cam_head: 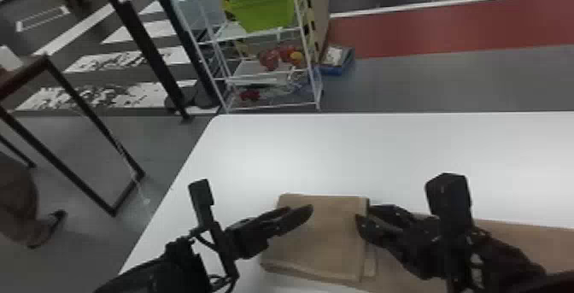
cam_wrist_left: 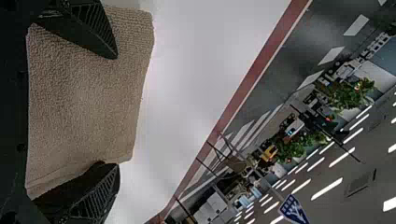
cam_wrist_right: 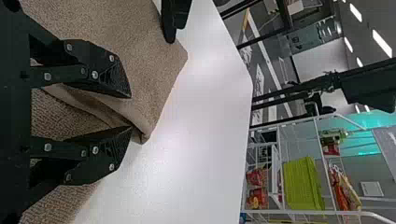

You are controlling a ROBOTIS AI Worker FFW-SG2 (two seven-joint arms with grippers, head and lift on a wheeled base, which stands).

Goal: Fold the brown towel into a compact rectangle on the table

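Observation:
In the head view my left gripper (cam_head: 294, 217) is over the left part of the folded section of the brown towel (cam_head: 329, 236). My right gripper (cam_head: 363, 215) stands at that section's right edge, with the towel's flatter part running off to the right beneath it. The left wrist view has my left gripper (cam_wrist_left: 116, 112) open, fingers apart above the towel (cam_wrist_left: 88, 102). In the right wrist view my right gripper (cam_wrist_right: 130, 112) is open around the folded edge of the towel (cam_wrist_right: 144, 60), its layers showing between the fingers.
The white table (cam_head: 265, 155) extends beyond and to the left of the towel. Past its far edge stands a wire shelf (cam_head: 267, 106) with a green basket (cam_head: 265, 10). A dark-framed table (cam_head: 85, 121) is off to the left.

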